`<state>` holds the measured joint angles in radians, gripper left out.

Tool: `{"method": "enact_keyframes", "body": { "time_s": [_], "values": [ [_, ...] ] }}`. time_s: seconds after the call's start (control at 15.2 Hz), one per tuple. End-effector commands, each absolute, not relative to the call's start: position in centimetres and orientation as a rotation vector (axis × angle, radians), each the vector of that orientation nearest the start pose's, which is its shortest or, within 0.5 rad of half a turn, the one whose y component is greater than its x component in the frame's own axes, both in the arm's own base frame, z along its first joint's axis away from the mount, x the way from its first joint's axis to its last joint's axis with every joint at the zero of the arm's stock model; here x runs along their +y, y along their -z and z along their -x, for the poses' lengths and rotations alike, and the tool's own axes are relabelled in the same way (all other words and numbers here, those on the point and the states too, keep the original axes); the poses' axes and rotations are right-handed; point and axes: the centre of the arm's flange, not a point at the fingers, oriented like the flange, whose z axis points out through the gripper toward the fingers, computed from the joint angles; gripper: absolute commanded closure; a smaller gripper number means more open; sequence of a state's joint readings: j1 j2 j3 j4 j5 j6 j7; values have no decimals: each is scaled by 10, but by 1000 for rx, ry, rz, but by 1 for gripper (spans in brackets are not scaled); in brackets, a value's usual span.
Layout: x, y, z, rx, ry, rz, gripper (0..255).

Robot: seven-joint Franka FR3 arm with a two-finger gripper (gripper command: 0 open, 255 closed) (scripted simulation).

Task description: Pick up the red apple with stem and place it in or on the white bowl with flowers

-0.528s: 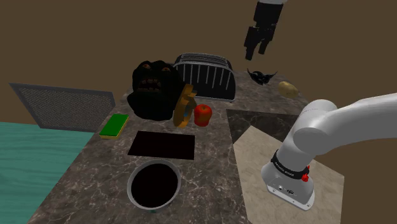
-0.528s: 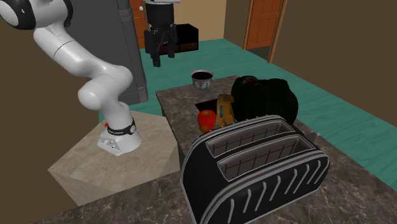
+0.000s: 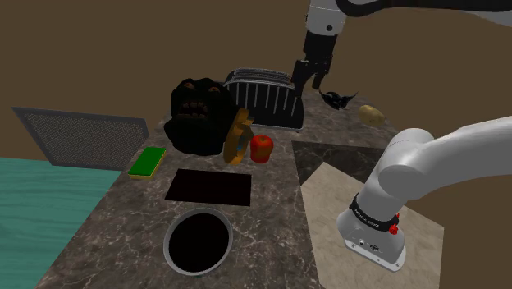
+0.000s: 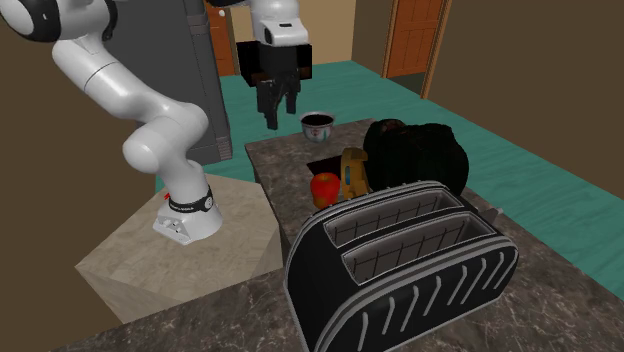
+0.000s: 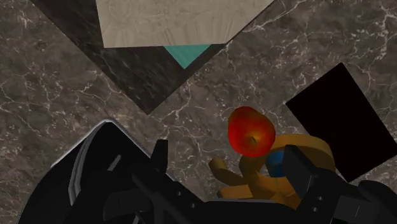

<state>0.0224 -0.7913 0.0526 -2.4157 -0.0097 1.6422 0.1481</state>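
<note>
Gripper (image 3: 306, 81) hangs open-fingered and empty above the black toaster (image 3: 264, 97), at the far side of a dark marbled bench (image 3: 123, 222) in the shoulder view. Red apple (image 3: 262, 148) sits on the bench just in front of the toaster, beside an orange-yellow object (image 3: 238, 135) and a lumpy black mass (image 3: 197, 113). Nearer the camera lie a flat black square (image 3: 209, 187), then the bowl (image 3: 198, 240), grey-rimmed w/ dark interior, well apart from the apple. Green-and-yellow sponge (image 3: 148, 162) lies near the bench edge at that view's left, w/ teal floor (image 3: 33, 205) beyond. Arm's stand (image 3: 324, 205) is a beige box. Second exterior view adds orange-brown doors (image 4: 412, 40) and a grey panel (image 4: 205, 60) behind the arm. Wrist view looks down on the apple from above, fingers (image 5: 298, 167) standing apart w/ nothing clasped.
</note>
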Motion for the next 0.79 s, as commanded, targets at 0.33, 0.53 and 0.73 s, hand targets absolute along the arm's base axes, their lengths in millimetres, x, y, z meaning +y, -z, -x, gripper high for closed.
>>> {"method": "enact_keyframes", "body": {
  "time_s": [0.33, 0.53, 0.73],
  "values": [
    [60, -497, -349, 180, 92, 3170, 0],
    [75, -467, -367, 197, 115, 3163, 0],
    [90, -437, -386, 214, 137, 3157, 0]
  ]
}}
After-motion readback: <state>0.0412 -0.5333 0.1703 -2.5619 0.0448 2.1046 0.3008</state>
